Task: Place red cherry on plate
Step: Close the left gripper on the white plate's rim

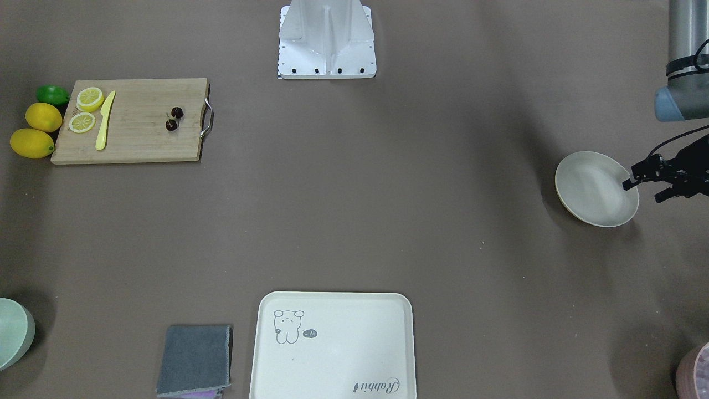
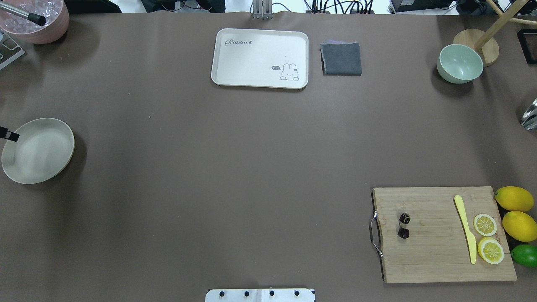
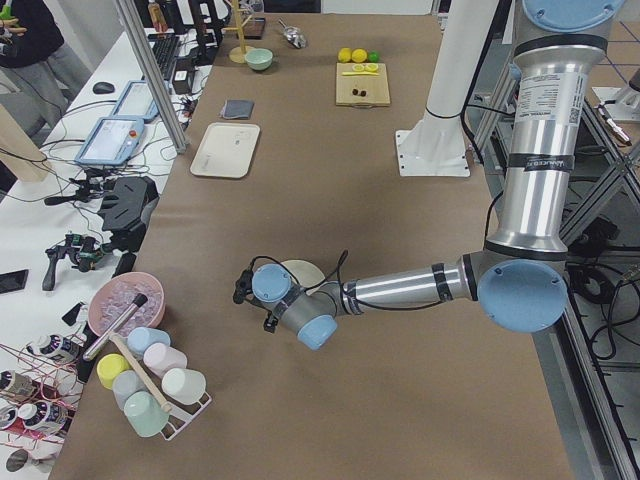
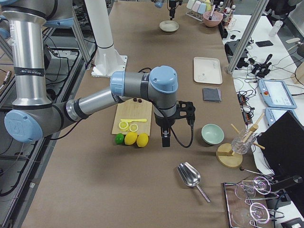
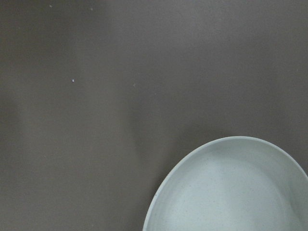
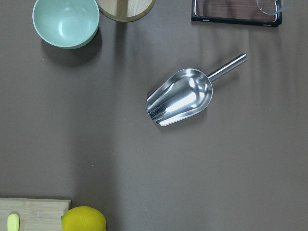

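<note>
The red cherry (image 1: 174, 118), a joined dark glossy pair, lies on the wooden cutting board (image 1: 138, 138) near its metal handle; it also shows in the overhead view (image 2: 404, 225). The plate (image 1: 587, 188), round and cream-white, sits far across the table on my left side (image 2: 37, 151) and holds nothing. My left gripper (image 1: 645, 189) hovers open over the plate's outer edge, and its wrist view shows part of the plate's rim (image 5: 192, 163). The right gripper (image 4: 165, 138) hangs beyond the lemons, past the board's end. It shows only in the exterior right view, empty, and I cannot tell whether it is open or closed.
Two lemons (image 2: 514, 198), a lime (image 2: 525, 255), lemon slices (image 2: 485, 224) and a yellow knife (image 2: 466, 228) crowd the board's far end. A rabbit tray (image 2: 235, 75), grey cloth (image 2: 341, 58) and green bowl (image 2: 460, 63) line the far edge. A metal scoop (image 6: 180, 96) lies beyond the lemons.
</note>
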Available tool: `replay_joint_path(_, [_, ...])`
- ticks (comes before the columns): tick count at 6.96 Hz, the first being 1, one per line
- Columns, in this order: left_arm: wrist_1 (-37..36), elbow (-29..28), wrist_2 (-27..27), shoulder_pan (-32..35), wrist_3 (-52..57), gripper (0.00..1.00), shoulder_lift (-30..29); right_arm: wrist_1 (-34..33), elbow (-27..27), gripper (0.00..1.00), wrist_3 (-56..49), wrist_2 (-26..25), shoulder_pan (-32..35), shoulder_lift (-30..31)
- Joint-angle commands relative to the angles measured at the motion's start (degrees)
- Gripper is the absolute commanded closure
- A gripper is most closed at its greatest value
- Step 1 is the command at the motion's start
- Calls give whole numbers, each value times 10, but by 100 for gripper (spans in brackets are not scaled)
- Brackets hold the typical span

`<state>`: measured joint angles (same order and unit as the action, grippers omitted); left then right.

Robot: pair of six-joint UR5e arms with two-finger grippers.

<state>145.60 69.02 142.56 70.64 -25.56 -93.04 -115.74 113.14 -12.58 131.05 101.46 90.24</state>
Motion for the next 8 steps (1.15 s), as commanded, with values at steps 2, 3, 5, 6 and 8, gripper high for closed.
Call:
replay_joint_path(2, [46,-4,-1,-8,-5,3,21,3,14,0,-4,0,6,26])
replay_joint_path(3, [50,-5,-1,-8,-5,7,25,3,15,0,-4,0,11,28])
replay_joint_path(5, [97,-33,-3,-11,-5,9,29,2,27,0,-5,-1,15,35])
replay_joint_path(6, [108,-38,-15,-16,-5,10,30,3,28,0,-5,0,16,40])
replay_joint_path(8, [120,-37,-22,-24,-18,17,34,3,40,0,-5,0,17,54])
